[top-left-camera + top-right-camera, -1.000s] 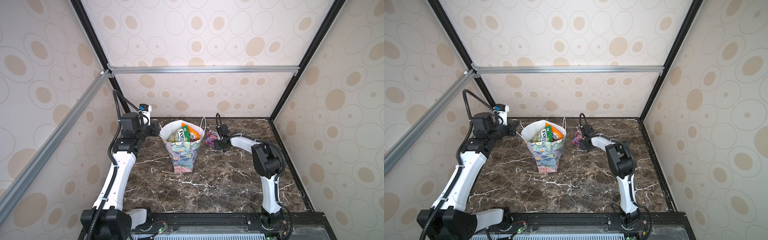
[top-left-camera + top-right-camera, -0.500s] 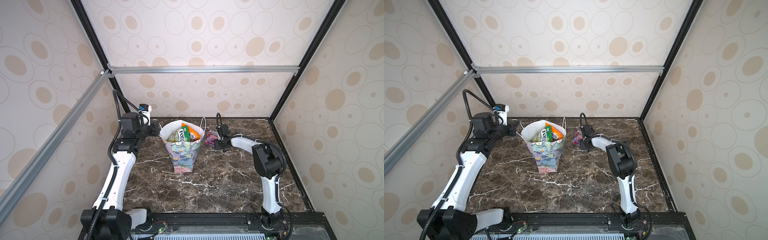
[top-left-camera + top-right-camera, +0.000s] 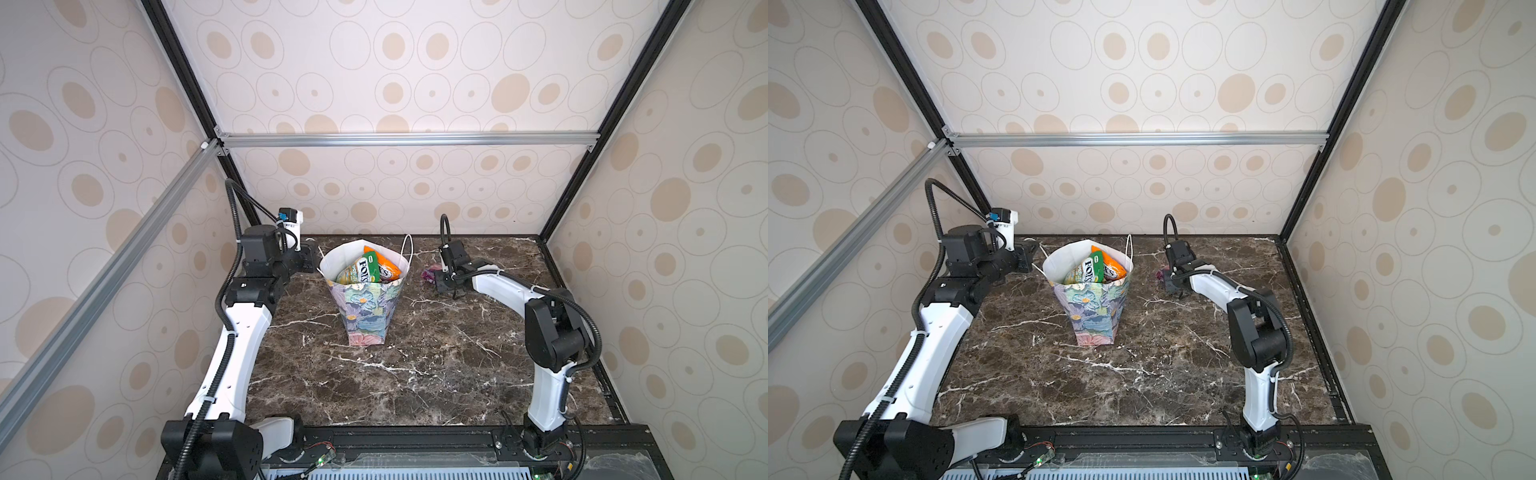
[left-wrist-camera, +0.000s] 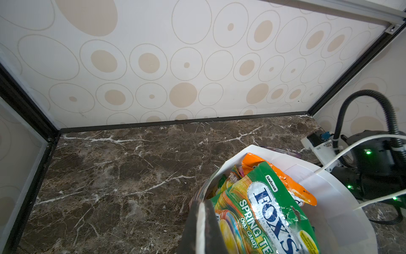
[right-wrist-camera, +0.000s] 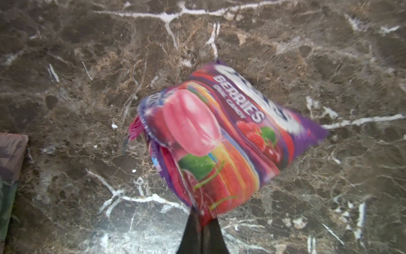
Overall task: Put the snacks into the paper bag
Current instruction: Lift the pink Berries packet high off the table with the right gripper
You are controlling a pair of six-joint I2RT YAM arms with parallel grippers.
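The floral paper bag stands upright and open at the back middle of the table. Several snacks fill it, with a green FOX'S packet and an orange one on top. My left gripper is shut on the bag's white cord handle on its left side. My right gripper is shut on a corner of a pink-purple berries packet, low over the marble to the right of the bag.
The dark marble tabletop is walled in on three sides, with black frame posts in the back corners. A white cord handle rises from the bag's right rim. The bag's side shows at the edge of the right wrist view.
My right gripper has closed on the pink-purple packet. The left gripper, the bag and the left arm have hardly moved, but the right arm has moved to the right with the packet.
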